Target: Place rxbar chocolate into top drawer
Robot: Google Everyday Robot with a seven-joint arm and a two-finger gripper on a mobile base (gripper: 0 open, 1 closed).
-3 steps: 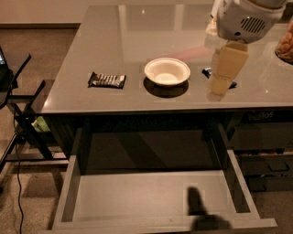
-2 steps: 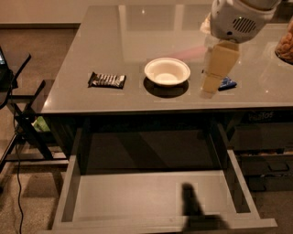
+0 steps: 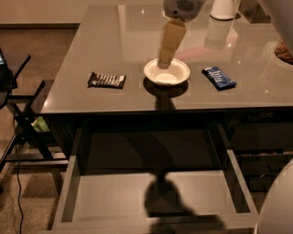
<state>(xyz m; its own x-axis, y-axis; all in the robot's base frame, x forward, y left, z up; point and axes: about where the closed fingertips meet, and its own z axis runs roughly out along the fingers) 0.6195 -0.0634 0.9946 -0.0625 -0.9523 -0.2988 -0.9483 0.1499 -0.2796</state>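
Camera view, nearest first: the drawer (image 3: 68,196) stands pulled out below the desk front, its pale flat bottom bare apart from a dark shadow (image 3: 161,201) lying across the middle towards the front edge. A white rounded body (image 3: 277,205) cuts into the lower right corner, beside the drawer's right side. To the left of the desk, on the floor, stands a dark folding frame (image 3: 20,114) with a cable (image 3: 17,183) trailing down from it. On the desk (image 3: 137,103), the chocolate bar (image 3: 106,80) lies flat near the front left, in a dark wrapper with pale lettering, well apart from the drawer and with nothing on or against it. A white bowl (image 3: 166,73) sits to its right, near the middle of the front edge, between the chocolate bar and a blue-wrapped bar (image 3: 219,77) lying further right. The gripper (image 3: 164,62) hangs tip down over the far left rim of the bowl, to the right of the chocolate bar and clear of it; it carries nothing visible, and whether it is open or closed cannot be told. Farther back, a white object (image 3: 224,9) stands at the far side of the desk, and an orange-brown item (image 3: 284,51) shows at the right edge.
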